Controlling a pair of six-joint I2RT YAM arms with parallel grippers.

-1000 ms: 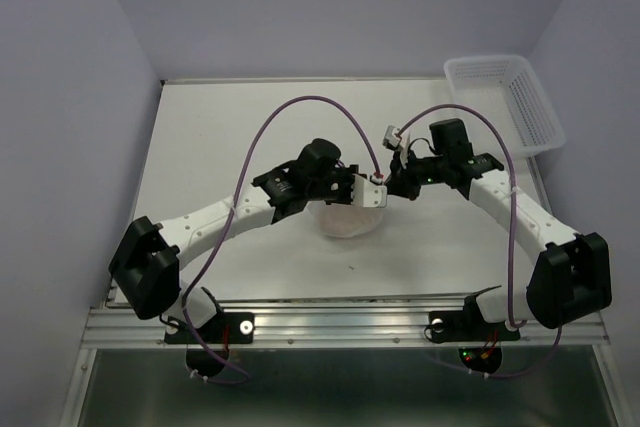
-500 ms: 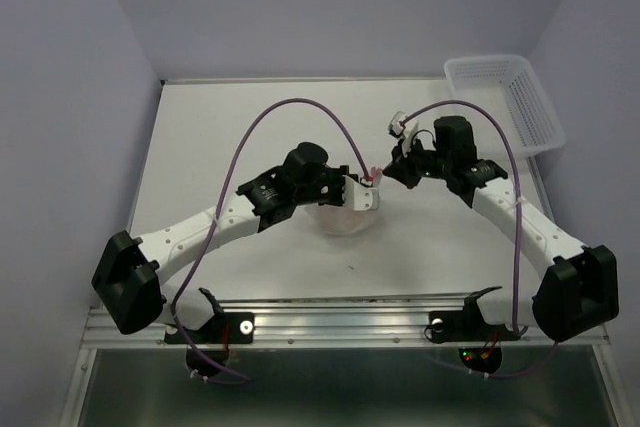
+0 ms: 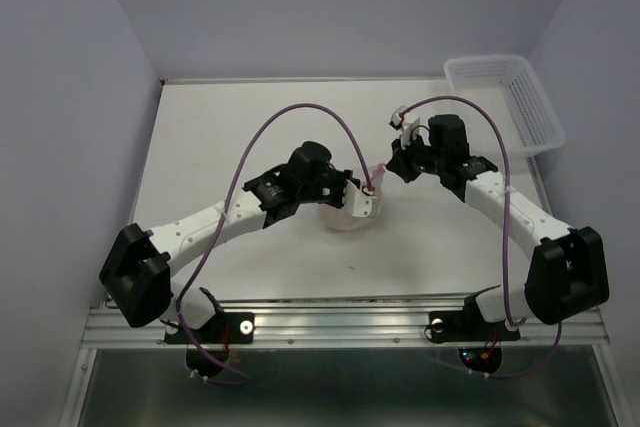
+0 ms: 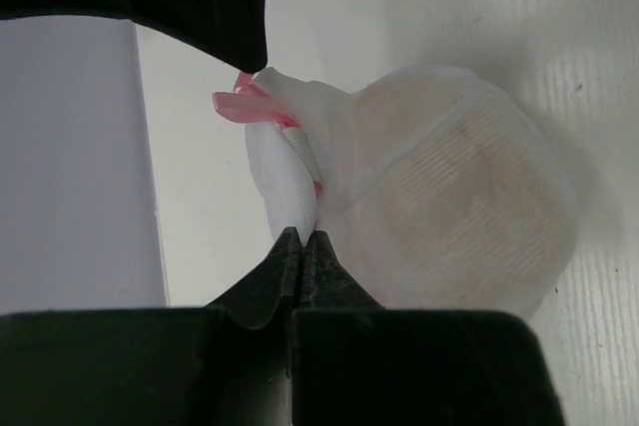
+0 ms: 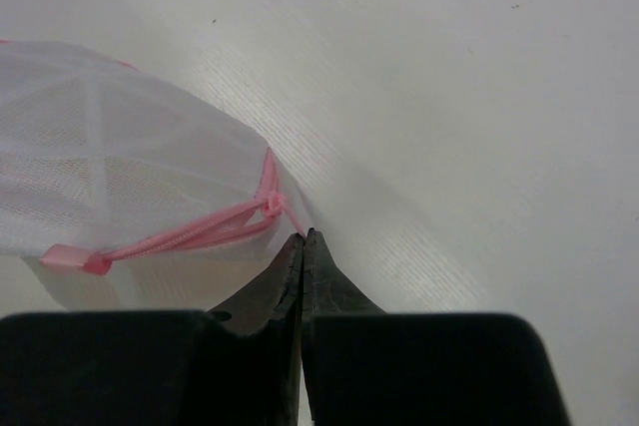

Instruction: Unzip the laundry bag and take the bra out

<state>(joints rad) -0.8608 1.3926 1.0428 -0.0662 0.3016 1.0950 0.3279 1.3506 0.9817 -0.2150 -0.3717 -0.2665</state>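
Left wrist: left tool (image 4: 300, 236) pinches laundry bag (image 4: 469, 197); right tool (image 5: 303, 238) closed at pink pull (image 5: 170, 236) (hold unclear).

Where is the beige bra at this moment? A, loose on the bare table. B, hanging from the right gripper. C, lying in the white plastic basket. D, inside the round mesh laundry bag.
D: in the left wrist view the beige bra shows through the white mesh of the laundry bag, enclosed by it.
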